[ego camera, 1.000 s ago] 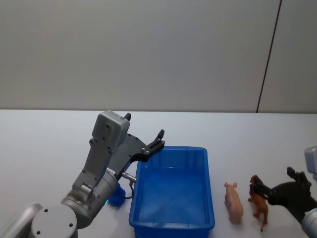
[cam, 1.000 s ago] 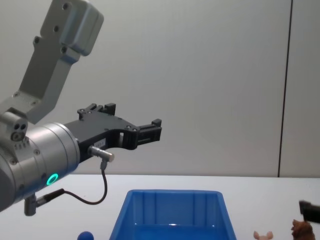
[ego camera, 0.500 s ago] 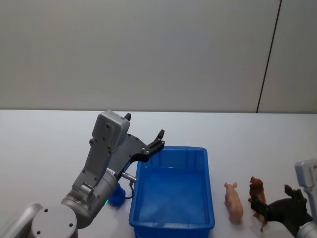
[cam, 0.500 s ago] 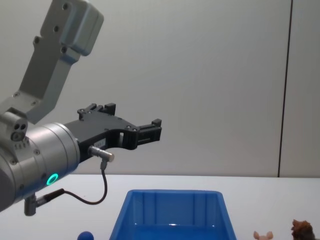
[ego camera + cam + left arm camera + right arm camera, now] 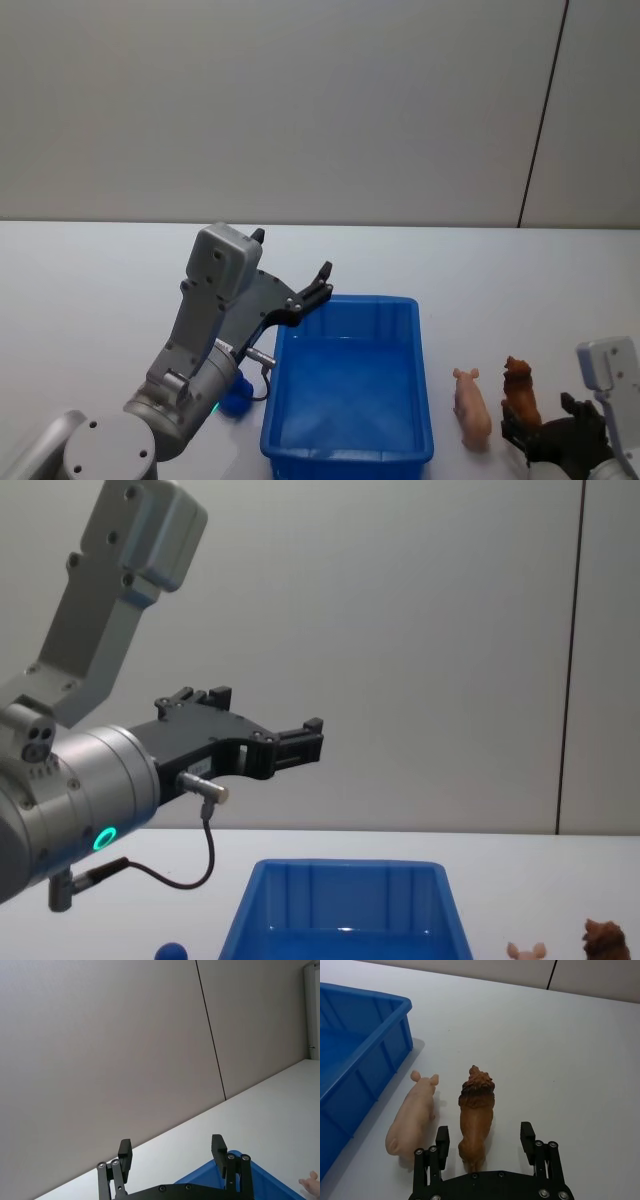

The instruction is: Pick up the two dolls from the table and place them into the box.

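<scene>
While parked left of centre with left gripper spread above the box rim, changed nothing; right of the box, left pig and lion standing on the table; lower right, lowered right gripper to the table, jaws apart by lion's rear: nothing boxed yet

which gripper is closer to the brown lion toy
Right. The right gripper is open, straddling the rear of the brown lion; the left gripper is raised by the far left corner of the blue bin.
</scene>
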{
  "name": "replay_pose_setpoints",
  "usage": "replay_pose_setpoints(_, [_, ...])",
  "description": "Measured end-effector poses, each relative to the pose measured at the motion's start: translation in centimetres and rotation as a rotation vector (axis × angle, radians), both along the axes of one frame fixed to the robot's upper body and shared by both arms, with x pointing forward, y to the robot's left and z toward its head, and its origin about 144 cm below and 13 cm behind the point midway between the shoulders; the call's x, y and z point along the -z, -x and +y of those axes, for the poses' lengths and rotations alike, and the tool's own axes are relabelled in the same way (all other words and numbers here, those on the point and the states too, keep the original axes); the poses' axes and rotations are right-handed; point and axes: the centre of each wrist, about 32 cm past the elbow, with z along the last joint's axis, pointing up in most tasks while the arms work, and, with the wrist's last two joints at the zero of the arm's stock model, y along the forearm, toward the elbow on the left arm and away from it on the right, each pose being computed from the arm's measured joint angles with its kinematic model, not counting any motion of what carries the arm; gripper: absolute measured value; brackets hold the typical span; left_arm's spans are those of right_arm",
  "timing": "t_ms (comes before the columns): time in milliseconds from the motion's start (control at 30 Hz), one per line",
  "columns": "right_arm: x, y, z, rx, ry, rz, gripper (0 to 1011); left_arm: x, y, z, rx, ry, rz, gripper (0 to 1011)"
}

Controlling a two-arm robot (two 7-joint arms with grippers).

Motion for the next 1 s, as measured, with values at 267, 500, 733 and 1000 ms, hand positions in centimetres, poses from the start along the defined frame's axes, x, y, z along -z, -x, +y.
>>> replay_pose_setpoints(267, [0.5,-0.4,0.3,-0.004,-0.009,0.01,682,0.0,0.0,0.0,0.0,0.0,0.0,1001])
replay_pose_setpoints(500, [0.7,-0.6,0.4,0.003,-0.017,0.02,457,0.0,0.0,0.0,0.0,0.0,0.0,1001])
replay_pose_setpoints(733, [0.5,-0.7,0.5,0.017,-0.024,0.013,305,0.0,0.0,0.0,0.0,0.0,0.0,1001])
replay_pose_setpoints(1000, [-0.7,-0.8,0.6,0.018,-0.035,-0.054,305,0.0,0.0,0.0,0.0,0.0,0.0,1001])
